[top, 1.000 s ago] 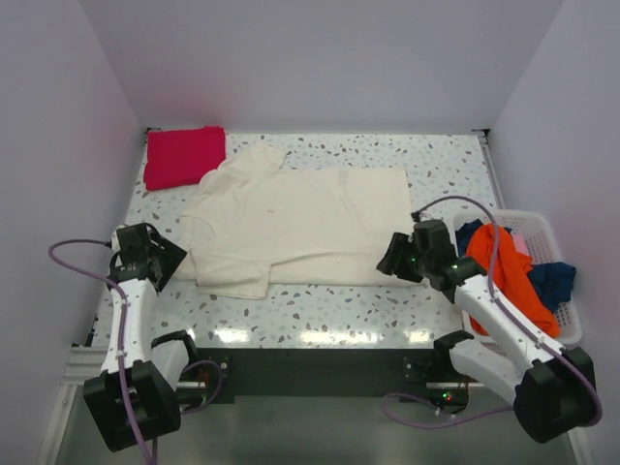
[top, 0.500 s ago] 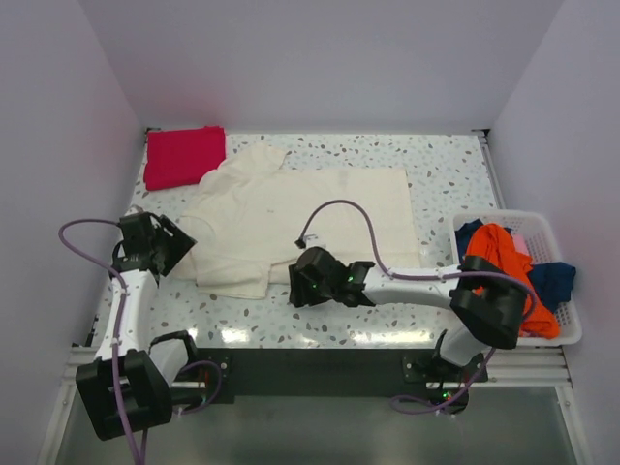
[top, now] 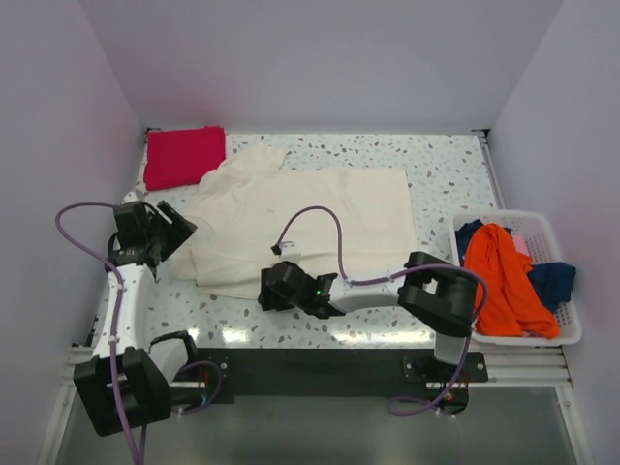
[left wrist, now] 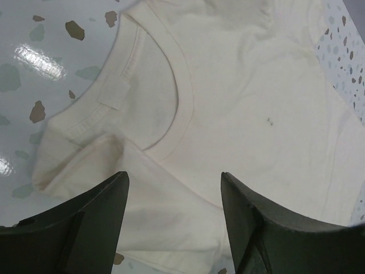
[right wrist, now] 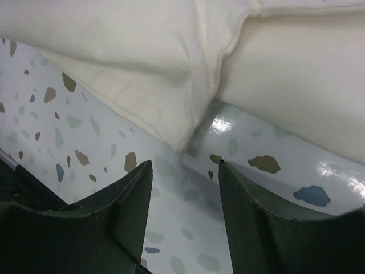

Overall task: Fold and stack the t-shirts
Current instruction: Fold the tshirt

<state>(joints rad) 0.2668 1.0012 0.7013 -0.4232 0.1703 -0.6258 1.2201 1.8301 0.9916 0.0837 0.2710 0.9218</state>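
A large cream cloth t-shirt (top: pixel 310 218) lies spread on our speckled surface (top: pixel 446 165) — left jaws spread above its collar (left wrist: pixel 182 103), right jaws spread beside its near corner (right wrist: pixel 165 114), both, we judge, placed to pinch and fold it.

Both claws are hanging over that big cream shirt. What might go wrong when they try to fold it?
The open right gripper sits at the bunched sleeve corner of the large cream cloth t-shirt; it may pinch only one layer, or scrape the speckled table. The open left gripper is over the collar, where layers overlap, so a lift could come up lopsided. The cream shirt lies against the folded red t-shirt, which dragging might disturb.
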